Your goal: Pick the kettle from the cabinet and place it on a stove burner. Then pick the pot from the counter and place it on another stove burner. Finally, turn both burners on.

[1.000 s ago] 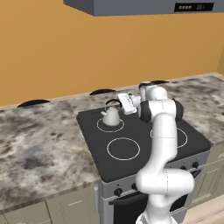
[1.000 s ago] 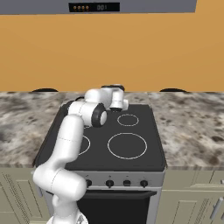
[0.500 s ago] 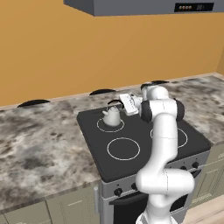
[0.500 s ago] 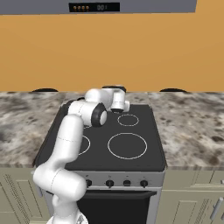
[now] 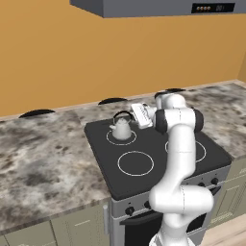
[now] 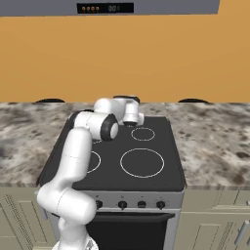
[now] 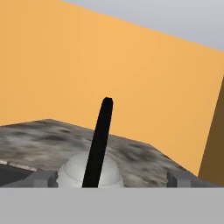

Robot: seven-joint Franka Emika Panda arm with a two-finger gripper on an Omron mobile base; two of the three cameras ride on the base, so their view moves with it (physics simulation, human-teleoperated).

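Observation:
The small silver kettle (image 5: pixel 121 128) with its arched black handle (image 7: pixel 99 140) stands upright on the back-left burner (image 5: pixel 121 138) of the black cooktop (image 5: pixel 158 144). My gripper (image 5: pixel 136 116) hovers just right of the kettle at handle height. In the hand view my gripper (image 7: pixel 111 179) is open, its fingertips (image 7: pixel 43 178) wide apart on either side of the kettle's body (image 7: pixel 74 171), not touching it. The arm covers the kettle in the right base view. The pot is out of view.
Other burners (image 6: pixel 142 162) lie bare on the cooktop, with black knobs (image 6: pixel 122 205) along the stove front. The marble-look counter (image 5: pixel 43 149) runs on both sides. An orange wall (image 5: pixel 72 57) stands behind, with a range hood (image 5: pixel 158 7) overhead.
The hand has barely shifted beside the kettle. The kettle has settled upright on its burner and the jaws have opened and let go of its handle.

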